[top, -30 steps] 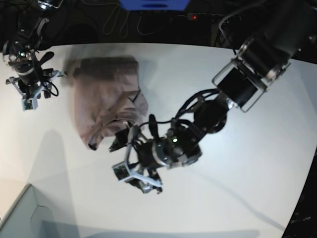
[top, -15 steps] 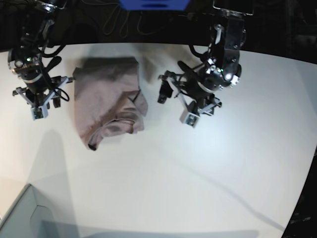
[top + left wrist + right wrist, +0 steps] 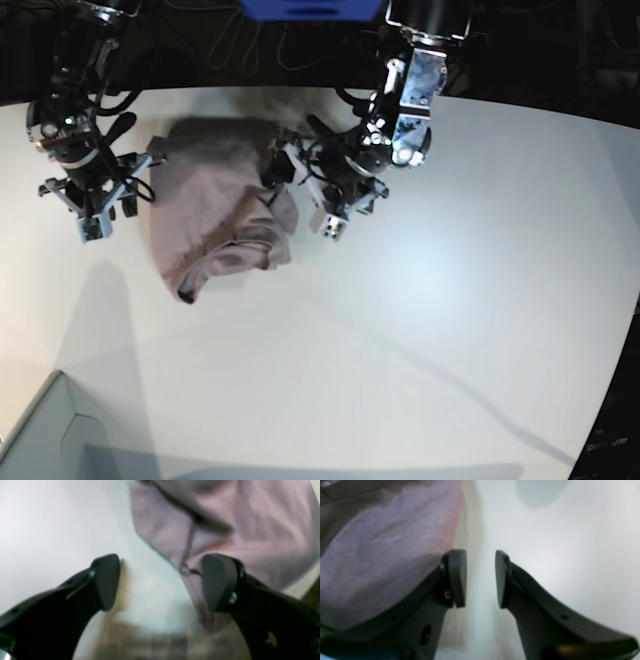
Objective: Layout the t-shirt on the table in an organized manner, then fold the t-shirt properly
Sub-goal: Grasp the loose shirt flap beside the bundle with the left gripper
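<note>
The mauve t-shirt (image 3: pixel 215 205) lies bunched and partly folded over itself on the white table (image 3: pixel 420 330), left of centre. My left gripper (image 3: pixel 283 165) is at the shirt's right edge. In the left wrist view that gripper (image 3: pixel 162 582) is open wide, one finger (image 3: pixel 220 582) over the t-shirt (image 3: pixel 250 530) hem and the other over bare table (image 3: pixel 50 530). My right gripper (image 3: pixel 135 182) is by the shirt's left edge. Seen from its wrist, the right gripper (image 3: pixel 480 578) is open with only table (image 3: pixel 557 542) between the fingers and the t-shirt (image 3: pixel 382 555) just to their left.
A pale grey-green box corner (image 3: pixel 40 440) juts in at the front left. Behind the table's far edge are dark cables and a blue object (image 3: pixel 310 8). The table's curved edge runs down the right side (image 3: pixel 610 400).
My left arm has swung from the front middle of the table up and back to the shirt's right edge. The right arm has shifted slightly right, toward the shirt's left edge. The shirt has not moved.
</note>
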